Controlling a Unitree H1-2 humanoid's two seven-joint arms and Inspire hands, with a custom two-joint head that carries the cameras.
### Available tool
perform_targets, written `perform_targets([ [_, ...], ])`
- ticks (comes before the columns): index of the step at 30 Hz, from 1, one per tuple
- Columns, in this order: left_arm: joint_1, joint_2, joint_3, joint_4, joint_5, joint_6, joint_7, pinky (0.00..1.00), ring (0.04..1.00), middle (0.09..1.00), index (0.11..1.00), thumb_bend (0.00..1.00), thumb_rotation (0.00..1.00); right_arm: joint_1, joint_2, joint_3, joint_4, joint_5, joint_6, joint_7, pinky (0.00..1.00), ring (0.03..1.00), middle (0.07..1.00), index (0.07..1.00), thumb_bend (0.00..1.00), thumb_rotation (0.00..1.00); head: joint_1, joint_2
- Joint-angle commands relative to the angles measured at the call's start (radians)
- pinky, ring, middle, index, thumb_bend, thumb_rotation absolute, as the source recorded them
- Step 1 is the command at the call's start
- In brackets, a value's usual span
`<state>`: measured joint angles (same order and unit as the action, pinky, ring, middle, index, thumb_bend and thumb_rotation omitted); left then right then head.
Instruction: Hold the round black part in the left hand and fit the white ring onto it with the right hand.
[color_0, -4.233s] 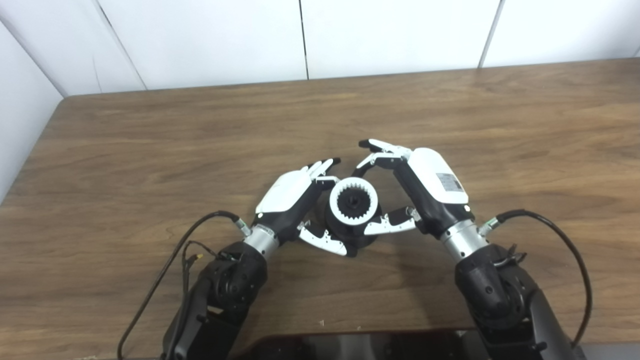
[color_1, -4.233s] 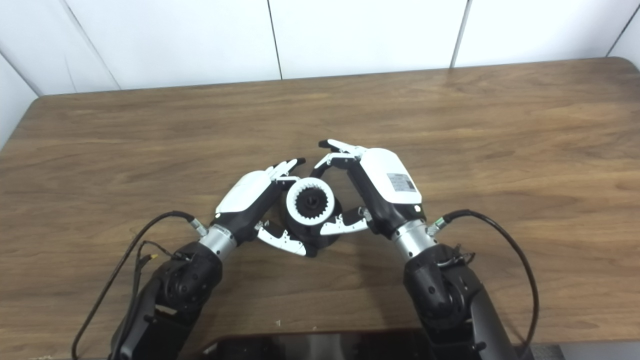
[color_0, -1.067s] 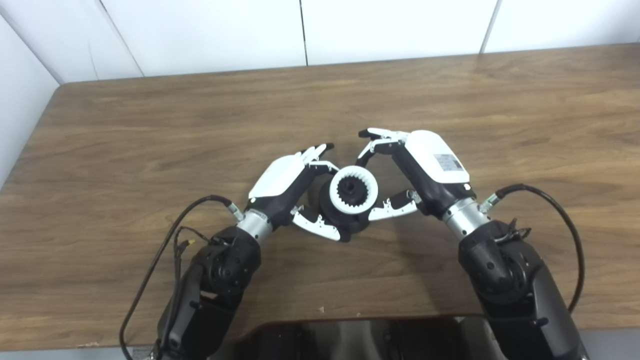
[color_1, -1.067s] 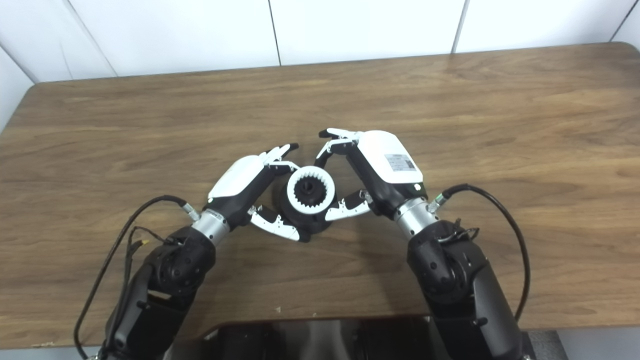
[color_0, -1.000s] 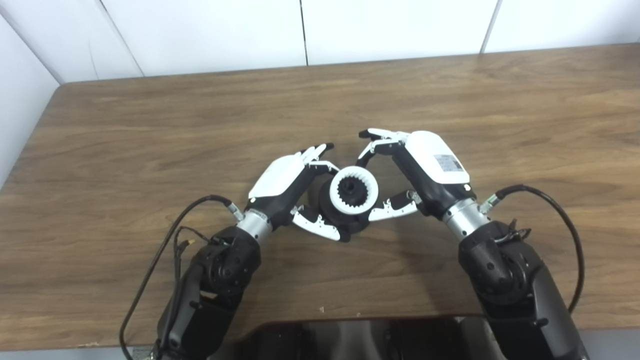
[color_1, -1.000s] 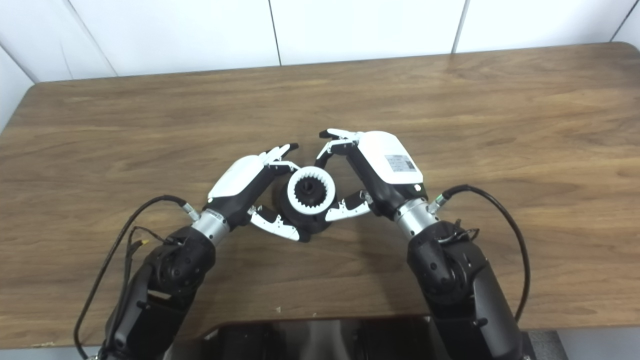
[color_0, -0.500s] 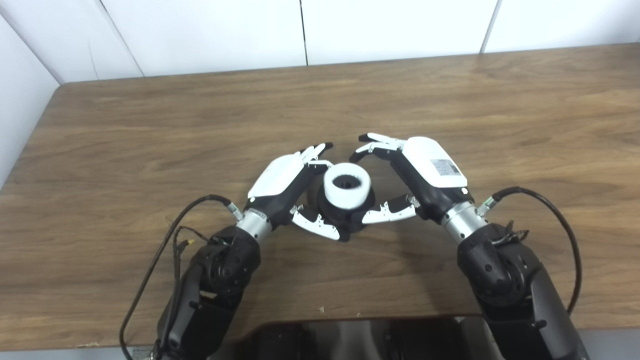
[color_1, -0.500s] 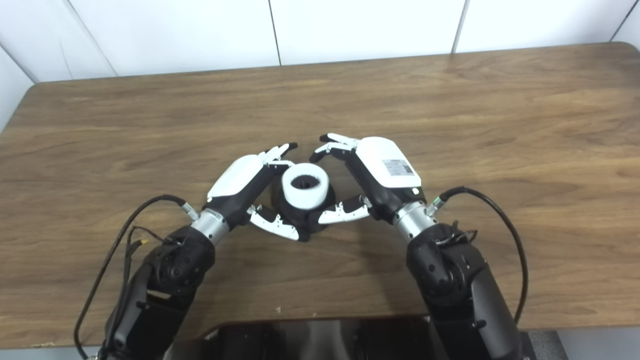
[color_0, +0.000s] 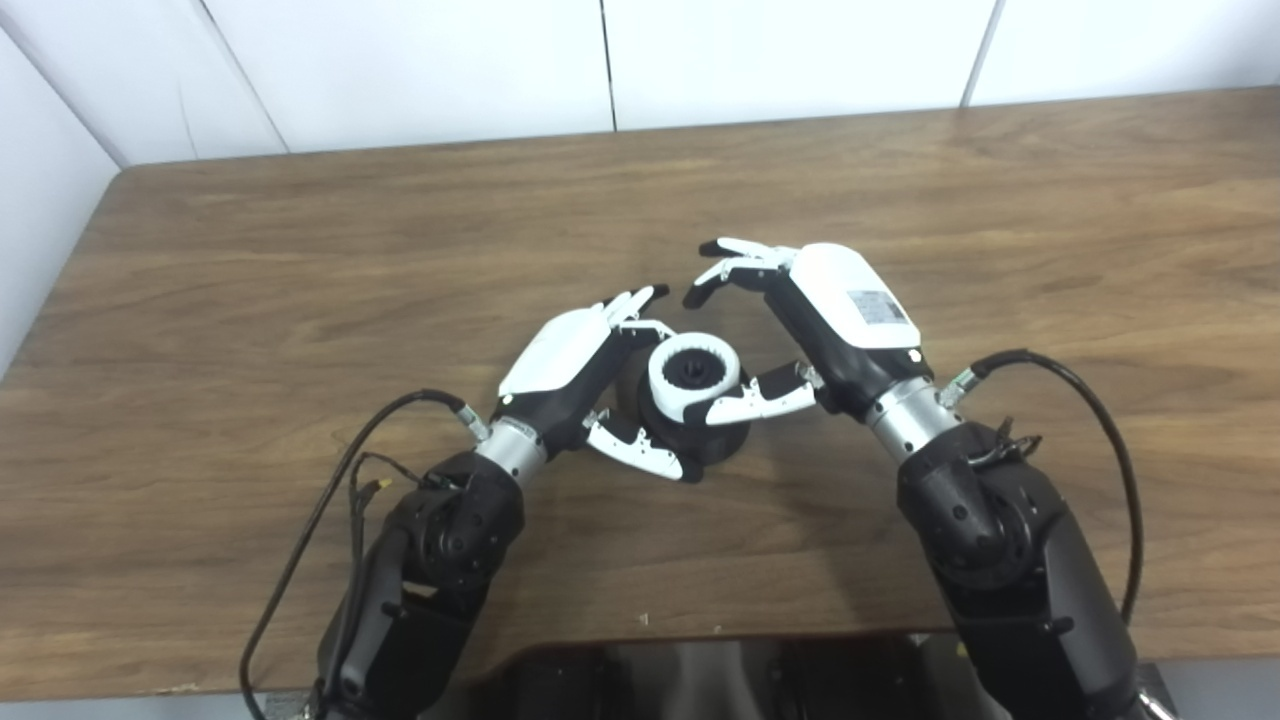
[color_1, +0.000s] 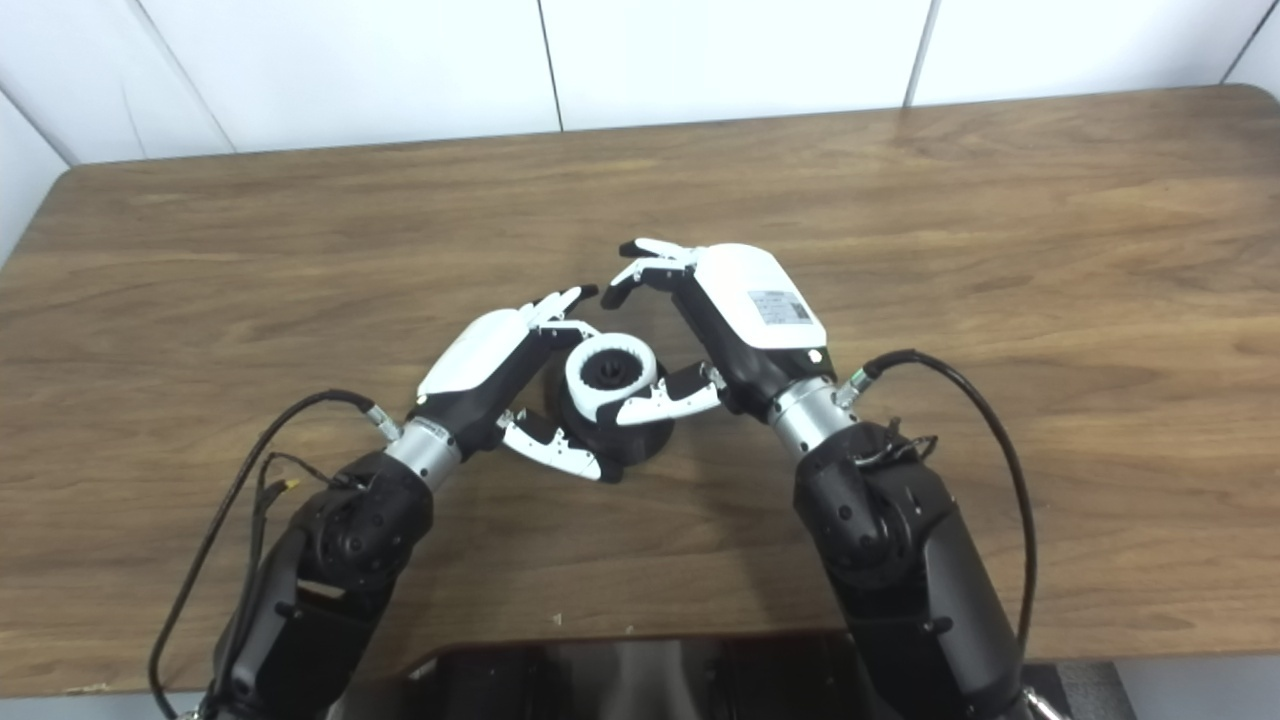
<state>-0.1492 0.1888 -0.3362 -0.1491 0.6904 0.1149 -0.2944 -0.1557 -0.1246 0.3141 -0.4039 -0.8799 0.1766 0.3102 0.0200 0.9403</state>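
Note:
The round black part (color_0: 718, 443) rests on the wooden table (color_0: 300, 250), with the toothed white ring (color_0: 664, 384) seated on its top. My left hand (color_0: 562, 362) wraps the part from the left, its fingers behind the part and its thumb (color_0: 635, 458) along the front. My right hand (color_0: 838, 318) hovers at the upper right, fingers spread and curled above the table behind the ring. Its thumb (color_0: 762, 400) lies across the ring's right edge. The hand grips nothing.
Black cables loop from both wrists, one at the left (color_0: 340, 500) and one at the right (color_0: 1090, 420). A dark glossy body panel (color_0: 700, 680) sits at the bottom edge. White wall panels (color_0: 600, 60) stand behind the table's far edge.
The ring, tilted toward me earlier, now sits flatter and looks smaller. My right hand has shifted slightly forward and left, bringing its thumb over the ring. The left hand has stayed put.

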Motion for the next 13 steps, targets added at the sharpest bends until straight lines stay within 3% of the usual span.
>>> perform_targets([
  [1,-0.032,0.004,0.005,-0.036,-0.007,-0.016,0.019,1.00,1.000,1.000,0.607,0.96,0.30,-0.034,0.006,-0.007,-0.026,-0.007,-0.001,-0.008,0.87,0.831,0.858,0.658,0.82,0.31,-0.005,-0.003],
  [5,-0.029,0.005,0.005,-0.039,-0.003,-0.016,0.020,1.00,1.000,1.000,0.607,0.96,0.30,-0.029,-0.004,-0.006,-0.033,-0.005,0.001,0.004,0.87,0.835,0.863,0.676,0.84,0.31,-0.017,-0.024],
  [10,-0.028,0.005,0.007,-0.042,-0.002,-0.011,0.019,1.00,1.000,1.000,0.608,0.96,0.30,-0.032,-0.049,-0.016,-0.047,0.052,0.021,0.091,0.84,0.891,0.922,0.754,0.92,0.45,-0.013,-0.027],
  [13,-0.031,0.006,0.008,-0.039,-0.002,-0.009,0.017,1.00,1.000,1.000,0.611,0.95,0.29,-0.031,-0.077,-0.025,-0.050,0.073,0.024,0.118,0.84,0.905,0.938,0.781,0.99,0.48,-0.014,-0.030],
])
